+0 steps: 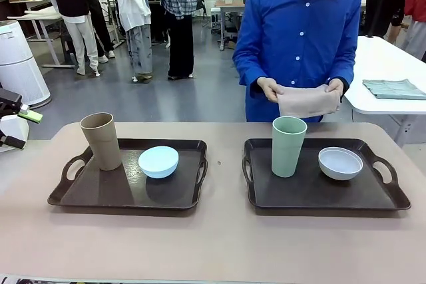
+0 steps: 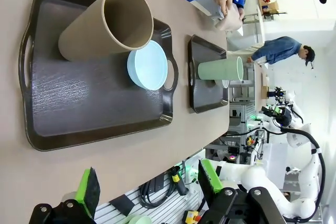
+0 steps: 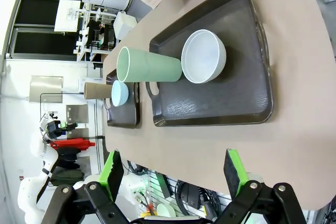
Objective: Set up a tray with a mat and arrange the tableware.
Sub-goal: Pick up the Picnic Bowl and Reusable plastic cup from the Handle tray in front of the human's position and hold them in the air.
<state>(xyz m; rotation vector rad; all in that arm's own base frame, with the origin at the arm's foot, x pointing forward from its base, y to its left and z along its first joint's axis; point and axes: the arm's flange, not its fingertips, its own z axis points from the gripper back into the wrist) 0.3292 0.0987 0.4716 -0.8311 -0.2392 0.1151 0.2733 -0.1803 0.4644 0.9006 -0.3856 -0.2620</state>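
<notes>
Left wrist view caught the left gripper (image 2: pixel 149 182) splayed empty at bottom, right gripper (image 3: pixel 173 169) likewise. Above, a matte tan tumbler (image 2: pixel 105 24) and light blue bowl (image 2: pixel 148 65) stood on one dark tray (image 2: pixel 79 114); pale green tumbler (image 2: pixel 220 70) and white bowl (image 3: pixel 203 56) on another, centre-right.

A beige table (image 1: pixel 213 244) with rounded corners carries a dark brown handled tray (image 1: pixel 126 192) lying flat at nine o'clock and a matching second tray (image 1: pixel 313 192) at three o'clock, apart, bare tabletop between.
</notes>
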